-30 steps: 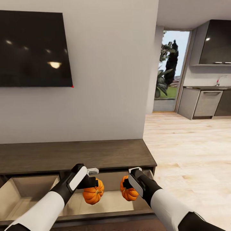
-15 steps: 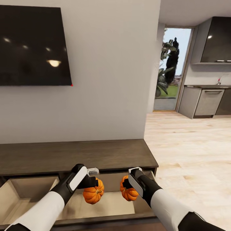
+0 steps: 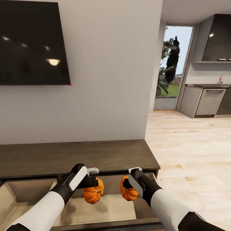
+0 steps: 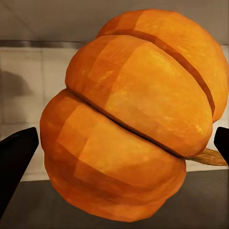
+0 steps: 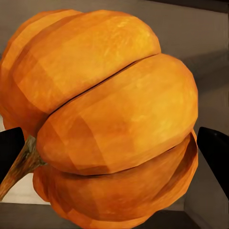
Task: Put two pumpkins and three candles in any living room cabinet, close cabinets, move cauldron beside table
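Two orange ribbed pumpkins hang over an open drawer of the dark brown cabinet (image 3: 80,155). My left gripper (image 3: 93,186) is shut on the left pumpkin (image 3: 93,193), which bulks large between its dark fingertips (image 4: 14,157) in the left wrist view as pumpkin (image 4: 129,119). My right gripper (image 3: 125,186) is shut on the right pumpkin (image 3: 128,192); in the right wrist view this pumpkin (image 5: 109,119) shows its stem, held between the black fingers (image 5: 214,152). The drawer's pale inside (image 3: 106,208) lies below both pumpkins.
A second open drawer (image 3: 25,195) is to the left. A black TV (image 3: 32,45) hangs on the white wall above the cabinet. Light wood floor (image 3: 192,154) runs right toward grey kitchen cabinets (image 3: 205,102) and a glass door (image 3: 171,67).
The head view has drifted slightly, shifting the TV left and the cabinet a little lower. Both grippers still hold their pumpkins in the same spots over the drawer.
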Tool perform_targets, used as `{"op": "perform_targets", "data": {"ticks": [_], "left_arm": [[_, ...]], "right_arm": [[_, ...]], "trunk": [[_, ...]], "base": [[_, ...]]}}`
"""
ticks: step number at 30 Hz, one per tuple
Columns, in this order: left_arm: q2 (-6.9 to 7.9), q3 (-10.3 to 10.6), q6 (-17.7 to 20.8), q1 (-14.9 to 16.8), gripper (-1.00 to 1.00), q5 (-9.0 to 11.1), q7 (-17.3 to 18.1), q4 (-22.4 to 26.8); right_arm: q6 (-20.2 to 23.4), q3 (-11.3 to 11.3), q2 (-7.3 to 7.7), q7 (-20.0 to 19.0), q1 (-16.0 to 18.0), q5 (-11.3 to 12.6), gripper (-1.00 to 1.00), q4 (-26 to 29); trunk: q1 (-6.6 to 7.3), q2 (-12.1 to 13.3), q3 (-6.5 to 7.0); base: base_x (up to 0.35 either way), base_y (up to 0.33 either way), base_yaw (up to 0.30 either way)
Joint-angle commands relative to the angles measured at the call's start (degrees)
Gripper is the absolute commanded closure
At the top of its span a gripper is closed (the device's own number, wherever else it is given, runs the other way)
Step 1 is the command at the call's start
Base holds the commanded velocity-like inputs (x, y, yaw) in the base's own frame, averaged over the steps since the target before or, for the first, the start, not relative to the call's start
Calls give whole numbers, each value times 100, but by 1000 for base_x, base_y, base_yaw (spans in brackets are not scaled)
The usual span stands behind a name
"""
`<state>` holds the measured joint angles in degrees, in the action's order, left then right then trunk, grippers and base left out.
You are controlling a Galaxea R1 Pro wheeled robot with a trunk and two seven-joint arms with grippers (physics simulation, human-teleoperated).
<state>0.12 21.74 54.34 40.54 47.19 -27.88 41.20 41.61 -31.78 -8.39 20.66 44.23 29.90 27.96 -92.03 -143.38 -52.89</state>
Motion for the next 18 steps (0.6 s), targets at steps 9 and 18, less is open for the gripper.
{"op": "perform_targets", "data": {"ticks": [9, 18], "left_arm": [[5, 22, -2, 6, 100, 48, -51, 11], [6, 24, -59, 5, 100, 45, -51, 11]], "right_arm": [[13, -39, 3, 40, 7, 51, 100, 22], [10, -39, 3, 19, 7, 49, 100, 25]], "trunk": [[-21, -16, -206], [-44, -28, -405]], "base": [[0, 0, 0], [0, 0, 0]]}}
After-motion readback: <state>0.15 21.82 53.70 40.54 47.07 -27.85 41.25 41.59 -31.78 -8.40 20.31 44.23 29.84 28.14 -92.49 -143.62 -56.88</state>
